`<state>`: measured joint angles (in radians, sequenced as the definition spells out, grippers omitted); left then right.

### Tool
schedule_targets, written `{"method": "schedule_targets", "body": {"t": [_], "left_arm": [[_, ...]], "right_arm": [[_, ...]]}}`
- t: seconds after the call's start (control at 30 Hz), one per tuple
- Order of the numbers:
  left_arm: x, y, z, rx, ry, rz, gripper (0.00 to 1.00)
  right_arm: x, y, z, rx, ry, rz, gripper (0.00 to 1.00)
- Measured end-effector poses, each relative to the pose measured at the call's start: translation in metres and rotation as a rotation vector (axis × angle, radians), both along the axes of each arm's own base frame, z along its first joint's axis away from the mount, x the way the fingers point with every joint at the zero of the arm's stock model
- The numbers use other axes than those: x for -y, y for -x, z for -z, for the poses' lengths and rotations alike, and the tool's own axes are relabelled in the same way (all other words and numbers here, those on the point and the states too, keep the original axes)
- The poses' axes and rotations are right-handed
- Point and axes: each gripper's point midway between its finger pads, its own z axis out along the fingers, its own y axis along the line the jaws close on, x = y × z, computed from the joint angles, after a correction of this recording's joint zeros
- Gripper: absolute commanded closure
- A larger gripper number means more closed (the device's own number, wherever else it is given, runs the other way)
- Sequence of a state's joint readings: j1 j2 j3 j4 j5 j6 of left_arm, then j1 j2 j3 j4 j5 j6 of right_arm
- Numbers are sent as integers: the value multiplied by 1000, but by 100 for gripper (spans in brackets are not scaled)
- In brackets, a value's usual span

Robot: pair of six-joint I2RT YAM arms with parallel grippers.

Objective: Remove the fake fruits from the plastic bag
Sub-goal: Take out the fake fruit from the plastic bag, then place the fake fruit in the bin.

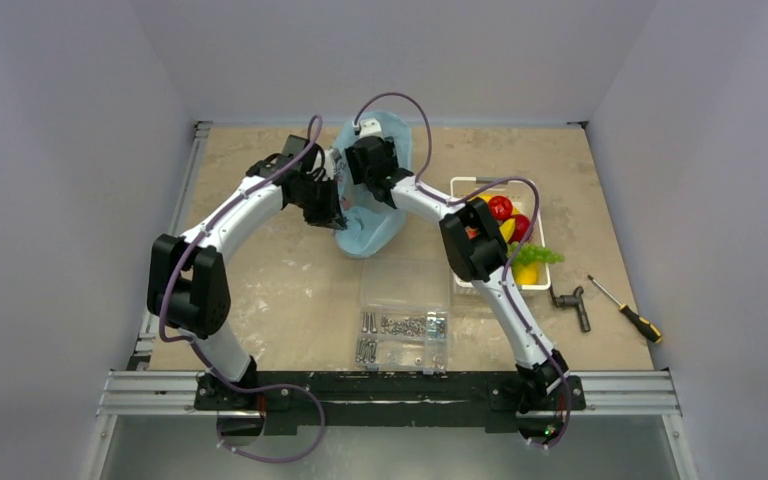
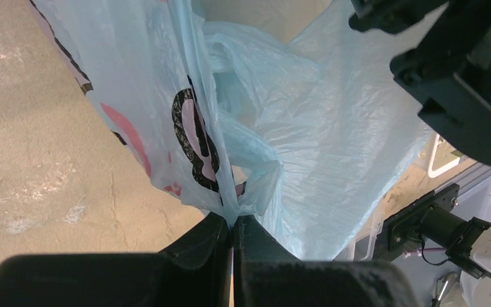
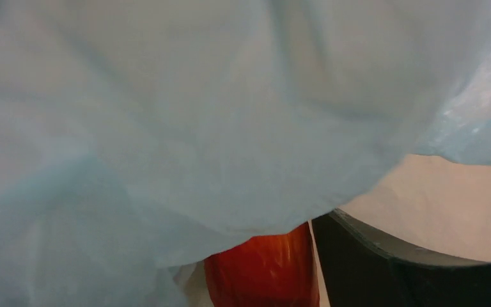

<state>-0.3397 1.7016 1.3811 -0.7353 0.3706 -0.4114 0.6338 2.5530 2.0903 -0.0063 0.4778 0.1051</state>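
Crinkly blue plastic bag [image 2: 332, 147] pinched in my L gripper [image 2: 233, 225]; R gripper [image 1: 368, 166] under film by glossy red fruit [image 3: 262, 272], at least partly open, can't tell how far.

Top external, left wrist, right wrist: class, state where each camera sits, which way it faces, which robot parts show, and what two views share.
Top external: above and behind, looking down on the table; both arms show.
Left wrist: behind the left tool, shut on the plastic bag, facing the table.
Right wrist: inside the bag, facing a red fruit; one dark finger shows.
Shared: the bag, in all three.
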Motion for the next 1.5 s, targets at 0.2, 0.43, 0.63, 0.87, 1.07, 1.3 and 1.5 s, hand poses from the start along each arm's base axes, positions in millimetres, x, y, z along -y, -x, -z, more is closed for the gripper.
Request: {"method": "schedule_targets", "body": {"t": [0.2, 0.43, 0.63, 0.87, 1.07, 1.3, 1.5], "left_arm": [[0, -1, 1, 3, 1, 1, 100], [1, 0, 1, 3, 1, 1, 100], [-1, 1, 4, -10, -7, 0, 100], [-4, 3, 19, -55, -39, -9, 100], [-11, 2, 27, -82, -58, -31, 100], [-20, -3, 31, -99, -58, -68, 100], [-24, -6, 31, -104, -56, -84, 100]], "right_arm": [[-1, -13, 11, -45, 20, -51, 38], [7, -15, 13, -63, 41, -57, 60], [4, -9, 14, -82, 29, -68, 80], [-3, 41, -22, -170, -87, -105, 89], [-22, 85, -91, -182, -267, -168, 90], [-31, 146, -88, -319, -362, -273, 90], [-10, 187, -78, -416, -345, -288, 91]]}}
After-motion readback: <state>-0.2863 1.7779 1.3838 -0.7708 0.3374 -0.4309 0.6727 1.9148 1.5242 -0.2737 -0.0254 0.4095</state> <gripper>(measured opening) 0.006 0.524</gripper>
